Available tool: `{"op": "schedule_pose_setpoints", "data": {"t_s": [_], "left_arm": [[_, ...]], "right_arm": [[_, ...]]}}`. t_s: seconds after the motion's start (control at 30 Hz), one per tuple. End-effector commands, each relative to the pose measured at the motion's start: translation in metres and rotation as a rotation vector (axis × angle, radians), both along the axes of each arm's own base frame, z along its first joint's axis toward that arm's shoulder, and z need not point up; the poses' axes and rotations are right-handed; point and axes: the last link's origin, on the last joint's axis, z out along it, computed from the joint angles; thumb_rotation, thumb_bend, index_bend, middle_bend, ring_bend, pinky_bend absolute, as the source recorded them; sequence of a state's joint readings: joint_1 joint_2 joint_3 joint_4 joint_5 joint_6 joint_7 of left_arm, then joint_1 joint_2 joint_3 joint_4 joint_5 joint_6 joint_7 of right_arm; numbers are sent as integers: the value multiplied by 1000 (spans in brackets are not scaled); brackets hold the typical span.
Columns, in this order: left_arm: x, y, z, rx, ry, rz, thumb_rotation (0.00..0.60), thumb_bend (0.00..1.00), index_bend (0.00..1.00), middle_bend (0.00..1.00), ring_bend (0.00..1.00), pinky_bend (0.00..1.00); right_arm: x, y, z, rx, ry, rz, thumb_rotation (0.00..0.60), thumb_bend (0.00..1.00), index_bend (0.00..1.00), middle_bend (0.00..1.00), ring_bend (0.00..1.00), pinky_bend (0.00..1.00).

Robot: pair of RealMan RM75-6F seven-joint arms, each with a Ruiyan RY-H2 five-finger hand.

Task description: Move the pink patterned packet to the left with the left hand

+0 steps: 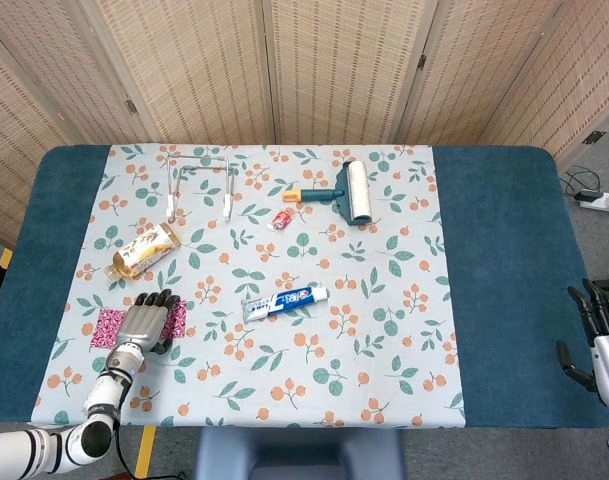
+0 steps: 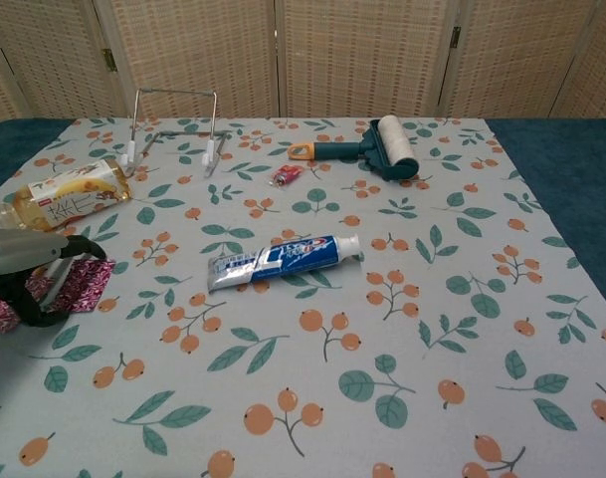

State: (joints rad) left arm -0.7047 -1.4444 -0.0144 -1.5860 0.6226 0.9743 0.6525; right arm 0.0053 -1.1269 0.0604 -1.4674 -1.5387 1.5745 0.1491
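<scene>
Packet: the packet (image 1: 108, 325) lies flat near the desk's (image 1: 504, 250) front left, on the floral cloth (image 1: 384, 300), just in front of the bottle (image 1: 142, 249). In the chest view only its pink edges (image 2: 84, 284) show around your hand.
Left hand: your left hand (image 1: 147, 322) sits over the packet's right part, palm down. In the chest view the fingers (image 2: 69, 247) arch over it and the thumb curls under near the front edge. Whether it pinches the packet or only cages it, you cannot tell from either view.
Right hand: your right hand (image 1: 596, 335) hangs off the desk's right edge, fingers apart, holding nothing.
Done: the reach looks complete; the hand is on station over the packet.
Left: a firm grasp is not confirmed, and the packet is not plainly lifted. My read is that the carry leftward is not finished. Bare cloth and blue desk lie open to the left.
Nearby: the toothpaste (image 1: 285, 300) lies well to the right, out of your path.
Watch: the packet is thin and flat; it may slide rather than lift.
</scene>
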Motion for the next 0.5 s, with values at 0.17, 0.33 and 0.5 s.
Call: {"op": "schedule_pose_setpoints", "data": {"t_s": [0.17, 0.33, 0.5], "left_arm": [[-1, 0, 1, 10, 9, 5, 600, 347, 87, 0, 0, 0], [-1, -1, 0, 4, 13, 5, 600, 347, 87, 0, 0, 0], [-1, -1, -2, -1, 15, 1, 600, 347, 88, 0, 0, 0]], "right_arm": [[0, 0, 0, 2, 0, 2, 600, 495, 0, 0, 0, 0], [1, 0, 0, 1, 0, 2, 600, 495, 0, 0, 0, 0], [0, 1, 0, -1, 0, 0, 600, 495, 0, 0, 0, 0]]}}
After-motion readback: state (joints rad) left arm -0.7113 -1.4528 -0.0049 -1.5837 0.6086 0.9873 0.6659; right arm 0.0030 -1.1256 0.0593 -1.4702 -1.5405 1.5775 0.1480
